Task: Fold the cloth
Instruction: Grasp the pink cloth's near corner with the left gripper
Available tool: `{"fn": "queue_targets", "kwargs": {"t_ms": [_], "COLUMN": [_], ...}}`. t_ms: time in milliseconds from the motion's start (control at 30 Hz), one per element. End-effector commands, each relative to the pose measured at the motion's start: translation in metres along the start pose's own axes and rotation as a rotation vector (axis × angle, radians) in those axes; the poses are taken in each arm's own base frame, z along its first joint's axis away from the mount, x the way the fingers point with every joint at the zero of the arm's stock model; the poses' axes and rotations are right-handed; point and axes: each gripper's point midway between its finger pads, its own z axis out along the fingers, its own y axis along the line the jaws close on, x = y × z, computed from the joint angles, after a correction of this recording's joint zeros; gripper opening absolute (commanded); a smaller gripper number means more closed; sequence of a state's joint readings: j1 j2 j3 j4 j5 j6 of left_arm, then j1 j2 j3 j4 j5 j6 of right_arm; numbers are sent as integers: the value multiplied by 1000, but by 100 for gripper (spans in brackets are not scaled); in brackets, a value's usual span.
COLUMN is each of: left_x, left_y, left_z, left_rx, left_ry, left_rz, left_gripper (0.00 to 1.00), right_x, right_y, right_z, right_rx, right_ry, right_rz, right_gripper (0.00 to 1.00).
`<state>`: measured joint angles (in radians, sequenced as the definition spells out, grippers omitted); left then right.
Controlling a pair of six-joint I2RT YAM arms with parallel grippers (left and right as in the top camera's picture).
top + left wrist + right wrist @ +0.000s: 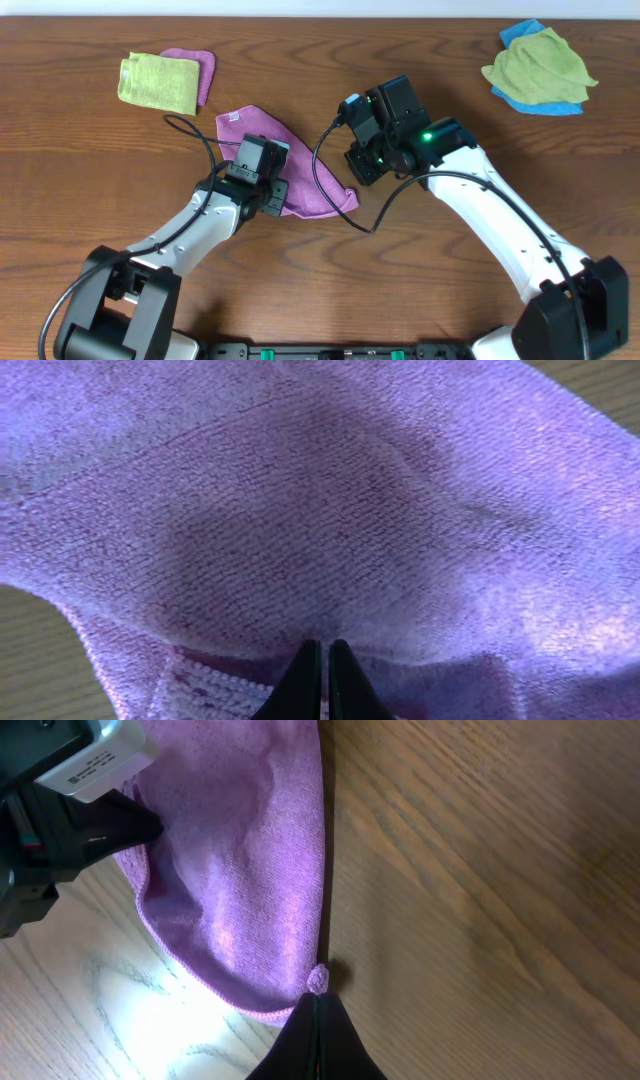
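Note:
The lilac cloth (305, 165) lies bunched in a diagonal strip at the table's middle, its white label (233, 118) at the upper-left corner. My left gripper (268, 190) sits on the strip's lower-left edge. In the left wrist view its fingers are shut (320, 648) with the cloth (350, 510) draped up in front of them and a hem fold caught at the tips. My right gripper (355, 182) is at the lower-right corner. The right wrist view shows it shut (318, 995) and empty above the tip of the cloth (240, 870).
A lime-green cloth (158, 82) lies on a pink-purple one (200, 65) at the back left. Another green cloth (540, 65) rests on a blue one (520, 35) at the back right. Black cables (330, 150) loop beside both wrists. The left arm's camera housing (70, 790) is close to the right gripper.

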<state>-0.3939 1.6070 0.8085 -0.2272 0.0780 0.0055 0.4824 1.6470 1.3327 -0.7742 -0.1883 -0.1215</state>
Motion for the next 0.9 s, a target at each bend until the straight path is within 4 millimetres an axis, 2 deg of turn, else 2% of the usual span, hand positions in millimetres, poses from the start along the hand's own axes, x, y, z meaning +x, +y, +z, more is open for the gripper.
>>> {"fn": "queue_targets", "kwargs": {"t_ms": [0, 333, 567, 867], "left_x": [0, 32, 38, 59], "left_y": [6, 8, 7, -6], "left_z": [4, 7, 6, -3], "left_rx": [-32, -38, -37, 24], "left_ry": [9, 142, 165, 258], "left_rz": [15, 13, -15, -104], "left_gripper": [6, 6, 6, 6], "right_x": [3, 2, 1, -5], "right_y": [-1, -1, -2, -2], "right_z": [-1, -1, -1, -1], "right_rx": [2, 2, 3, 7], "right_ry": [4, 3, -1, -27], "right_rz": [-11, -29, -30, -35], "right_gripper": [2, 2, 2, 2]}}
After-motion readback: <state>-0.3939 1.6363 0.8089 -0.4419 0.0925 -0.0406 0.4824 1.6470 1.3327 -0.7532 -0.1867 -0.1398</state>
